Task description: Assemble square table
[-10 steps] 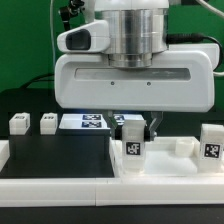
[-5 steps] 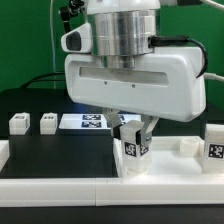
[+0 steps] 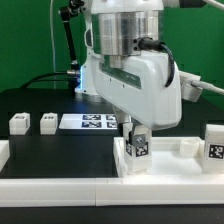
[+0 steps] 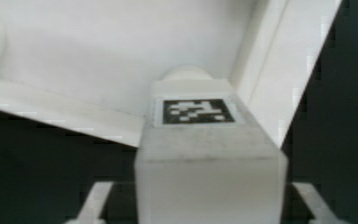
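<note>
The white square table top (image 3: 178, 147) lies at the exterior view's front right, rim up. A white tagged leg (image 3: 137, 146) stands upright at its near left corner. My gripper (image 3: 135, 128) comes down from above and is shut on this leg, with the hand turned at an angle. In the wrist view the leg (image 4: 202, 150) fills the middle, with a finger (image 4: 101, 200) on either side and the table top (image 4: 87, 70) behind it. Another leg (image 3: 213, 142) stands at the right. Two legs (image 3: 18, 123) (image 3: 47, 122) lie on the black table at the left.
The marker board (image 3: 92, 122) lies flat behind the top. A long white bar fence (image 3: 50, 188) runs along the front edge, with a stub (image 3: 3, 152) at the left. A black stand with cables (image 3: 68, 40) rises at the back.
My hand has turned about its vertical axis over the last second, and the leg's tag has turned with it. The leg stays at the same corner.
</note>
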`<action>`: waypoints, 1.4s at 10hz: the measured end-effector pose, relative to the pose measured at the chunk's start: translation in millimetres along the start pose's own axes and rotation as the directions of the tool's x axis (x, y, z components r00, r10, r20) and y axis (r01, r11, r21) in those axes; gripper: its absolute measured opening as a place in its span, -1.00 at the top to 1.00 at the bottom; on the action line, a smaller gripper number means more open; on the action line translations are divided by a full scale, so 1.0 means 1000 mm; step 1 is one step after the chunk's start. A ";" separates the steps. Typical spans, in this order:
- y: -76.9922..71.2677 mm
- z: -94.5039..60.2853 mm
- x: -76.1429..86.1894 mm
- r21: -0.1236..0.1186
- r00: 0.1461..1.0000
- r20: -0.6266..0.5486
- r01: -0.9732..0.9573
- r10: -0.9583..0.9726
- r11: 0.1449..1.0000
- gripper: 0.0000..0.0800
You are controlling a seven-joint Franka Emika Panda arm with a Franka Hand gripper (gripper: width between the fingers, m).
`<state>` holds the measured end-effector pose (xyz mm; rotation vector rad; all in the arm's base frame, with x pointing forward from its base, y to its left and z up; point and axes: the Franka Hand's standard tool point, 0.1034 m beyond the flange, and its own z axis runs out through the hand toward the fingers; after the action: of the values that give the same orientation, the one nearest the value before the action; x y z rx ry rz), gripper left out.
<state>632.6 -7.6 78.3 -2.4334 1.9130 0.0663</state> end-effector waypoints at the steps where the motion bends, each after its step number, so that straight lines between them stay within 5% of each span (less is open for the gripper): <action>1: 0.000 0.000 0.001 -0.001 1.000 0.002 -0.028 0.028 1.000 0.27; 2: 0.001 0.000 0.000 -0.002 0.999 0.001 0.043 -0.043 0.999 0.27; 3: 0.003 -0.001 -0.001 -0.031 0.984 0.000 0.180 -0.180 0.983 -0.25; 4: 0.002 -0.002 -0.004 -0.056 0.937 -0.015 0.348 -0.349 0.936 -0.25; 6: 0.002 0.000 -0.006 -0.063 0.890 -0.012 0.455 -0.456 0.888 -0.60; 9: 0.002 0.000 -0.007 -0.077 0.729 -0.005 0.683 -0.685 0.727 -0.62; 11: -0.006 -0.003 -0.018 -0.091 0.510 -0.025 0.855 -0.860 0.510 -0.62; 14: 0.000 -0.012 -0.008 -0.091 0.255 -0.014 0.963 -0.967 0.255 -0.62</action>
<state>630.7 -1.0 90.3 -3.1709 0.0319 -0.0112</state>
